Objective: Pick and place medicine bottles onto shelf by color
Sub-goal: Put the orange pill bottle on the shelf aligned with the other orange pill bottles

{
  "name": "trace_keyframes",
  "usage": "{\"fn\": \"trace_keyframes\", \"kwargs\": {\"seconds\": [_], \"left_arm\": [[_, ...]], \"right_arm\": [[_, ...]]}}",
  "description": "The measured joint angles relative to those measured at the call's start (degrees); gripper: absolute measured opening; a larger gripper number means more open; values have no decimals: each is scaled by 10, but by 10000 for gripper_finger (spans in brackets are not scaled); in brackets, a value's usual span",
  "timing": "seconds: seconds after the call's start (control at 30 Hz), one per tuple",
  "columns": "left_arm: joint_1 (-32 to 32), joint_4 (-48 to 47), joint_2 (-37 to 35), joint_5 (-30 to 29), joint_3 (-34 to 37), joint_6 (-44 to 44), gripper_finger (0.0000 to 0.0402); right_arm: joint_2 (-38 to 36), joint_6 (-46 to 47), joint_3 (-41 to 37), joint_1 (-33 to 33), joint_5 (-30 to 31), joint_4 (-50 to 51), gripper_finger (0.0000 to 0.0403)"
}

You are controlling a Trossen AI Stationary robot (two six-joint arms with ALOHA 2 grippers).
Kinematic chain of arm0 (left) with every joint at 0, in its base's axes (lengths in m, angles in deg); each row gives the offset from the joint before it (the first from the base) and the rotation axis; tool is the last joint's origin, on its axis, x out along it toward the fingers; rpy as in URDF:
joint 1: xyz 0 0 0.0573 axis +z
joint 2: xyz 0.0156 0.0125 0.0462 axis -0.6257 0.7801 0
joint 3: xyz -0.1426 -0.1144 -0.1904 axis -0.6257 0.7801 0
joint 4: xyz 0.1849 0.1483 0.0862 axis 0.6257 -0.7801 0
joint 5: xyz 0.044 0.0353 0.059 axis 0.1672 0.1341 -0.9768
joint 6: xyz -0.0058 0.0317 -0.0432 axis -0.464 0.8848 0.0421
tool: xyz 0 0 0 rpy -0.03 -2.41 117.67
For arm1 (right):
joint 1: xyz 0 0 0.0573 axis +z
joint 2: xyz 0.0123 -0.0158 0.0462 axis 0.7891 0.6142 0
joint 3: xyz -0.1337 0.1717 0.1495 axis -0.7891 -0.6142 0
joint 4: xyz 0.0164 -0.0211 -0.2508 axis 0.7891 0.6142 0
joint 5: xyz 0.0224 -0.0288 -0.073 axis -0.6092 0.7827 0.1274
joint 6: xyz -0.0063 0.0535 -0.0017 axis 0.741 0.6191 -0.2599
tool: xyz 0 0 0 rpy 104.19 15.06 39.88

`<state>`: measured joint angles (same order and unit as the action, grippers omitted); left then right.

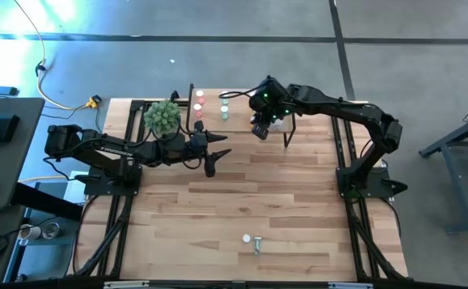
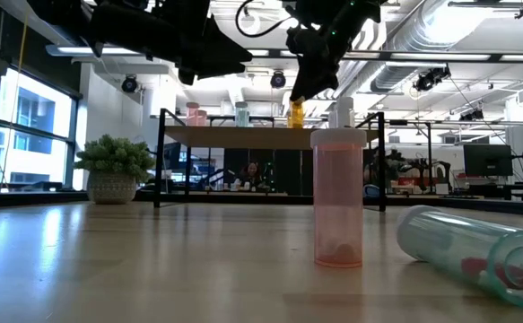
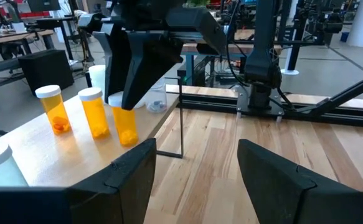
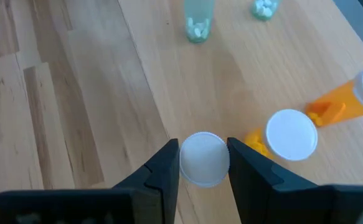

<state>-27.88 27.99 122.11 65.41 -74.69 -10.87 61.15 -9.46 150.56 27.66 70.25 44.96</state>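
While the left gripper [image 1: 215, 152] waited open near the plant [image 1: 162, 117], the right gripper [image 4: 203, 163] clasped an orange bottle [image 3: 126, 124] over the shelf [image 3: 63, 149], toward twelve o'clock, mid-placement; release beside its two orange mates seemingly came next.

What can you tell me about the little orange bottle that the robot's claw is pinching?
The orange bottle is a small see-through plastic cylinder with a round white cap and a few orange pills resting at its bottom. It stands upright over the light wooden shelf, at or just above the top, beside two other orange bottles in a row. The right gripper comes down from above and pinches its cap between two dark fingers. Nothing else touches it.
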Motion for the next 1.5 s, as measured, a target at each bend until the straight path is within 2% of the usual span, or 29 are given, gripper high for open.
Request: {"fn": "trace_keyframes", "kwargs": {"seconds": [0.47, 0.67, 1.0, 1.5], "left_arm": [[0, 0, 0, 0, 0, 9, 214], [0, 0, 0, 0, 0, 9, 214], [0, 0, 0, 0, 0, 9, 214], [0, 0, 0, 0, 0, 9, 214]], "right_arm": [[1, 0, 0, 0, 1, 4, 104], [1, 0, 0, 0, 26, 5, 104], [5, -2, -3, 0, 32, 13, 152], [4, -1, -2, 0, 30, -15, 158]]}}
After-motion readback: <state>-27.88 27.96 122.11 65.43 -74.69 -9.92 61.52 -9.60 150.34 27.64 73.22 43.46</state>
